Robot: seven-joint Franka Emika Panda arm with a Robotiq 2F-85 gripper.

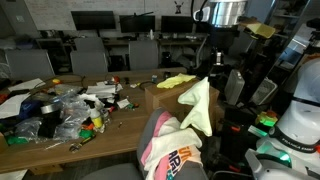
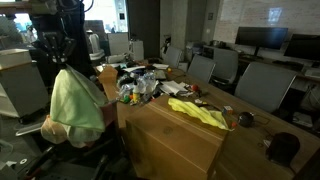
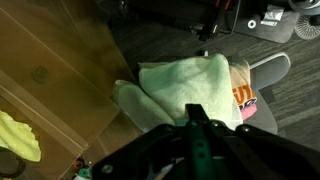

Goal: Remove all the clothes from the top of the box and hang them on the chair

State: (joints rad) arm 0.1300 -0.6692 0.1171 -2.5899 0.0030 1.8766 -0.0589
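Observation:
My gripper point(image 1: 207, 72) is shut on a light green cloth point(image 1: 197, 105) that hangs from it over the chair point(image 3: 272, 68). In an exterior view the gripper point(image 2: 62, 58) holds the cloth point(image 2: 78, 105) draped down onto the chair. In the wrist view the closed fingers point(image 3: 197, 118) pinch the cloth point(image 3: 185, 82). A white, pink and orange garment point(image 1: 168, 145) lies on the chair and also shows in the wrist view point(image 3: 243, 98). A yellow cloth point(image 1: 177, 81) lies on top of the cardboard box point(image 2: 170, 145); it shows too in the other views point(image 2: 198, 112) point(image 3: 18, 135).
A wooden table point(image 1: 120, 125) beside the box holds a heap of clutter point(image 1: 65, 108). Office chairs point(image 2: 262, 85) stand along the far side of the table. Monitors point(image 1: 95, 20) line the back. Robot equipment point(image 1: 295, 120) stands close to the chair.

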